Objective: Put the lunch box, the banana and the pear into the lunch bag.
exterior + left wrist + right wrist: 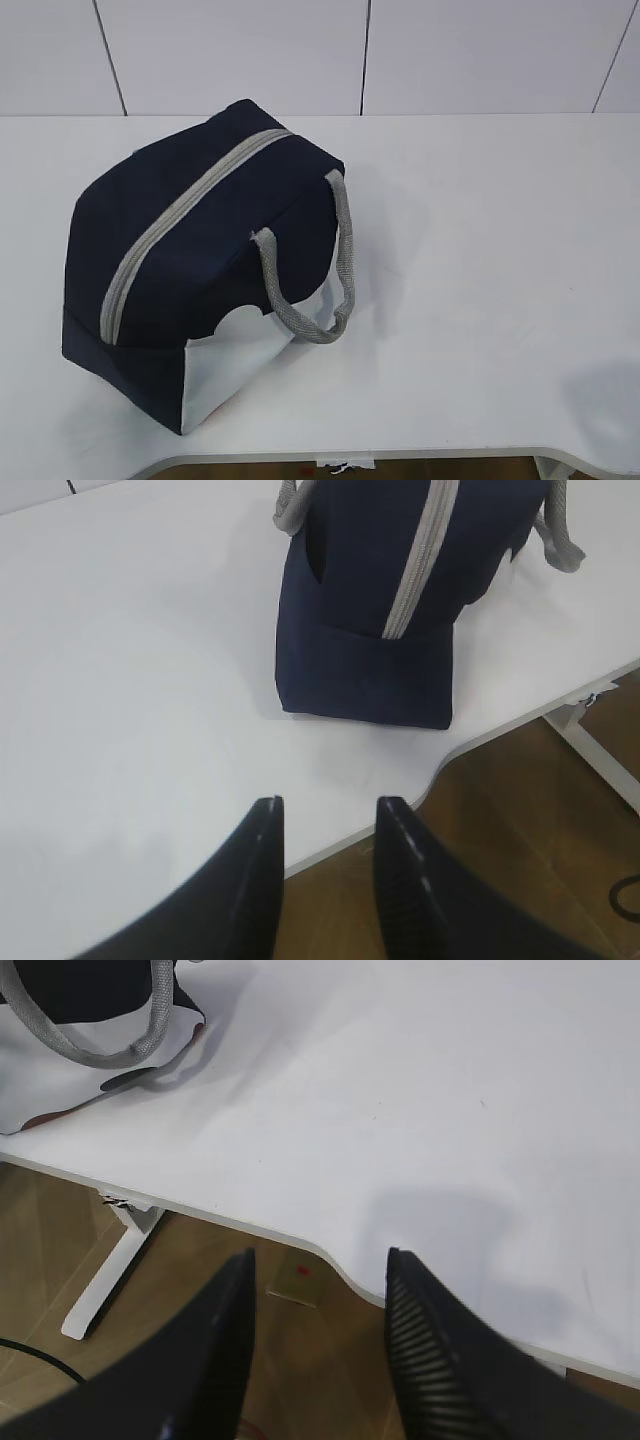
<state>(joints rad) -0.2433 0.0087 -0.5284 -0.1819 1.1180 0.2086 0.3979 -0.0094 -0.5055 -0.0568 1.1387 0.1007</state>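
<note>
The navy lunch bag (205,255) stands on the left half of the white table (480,250), its grey zipper (185,225) running shut along the top and a grey handle (320,285) hanging over the white side panel. The lunch box, the banana and the pear are out of view. My left gripper (328,805) hangs open and empty over the table's front edge, well short of the lunch bag (400,610). My right gripper (320,1257) is also open and empty over the front edge, to the right of the lunch bag (90,1020). Neither gripper shows in the exterior view.
The table's front edge (440,765) curves inward, with brown floor below it. A white table leg (110,1270) and a black cable (30,1355) lie under the table. A tiled wall (360,50) stands behind.
</note>
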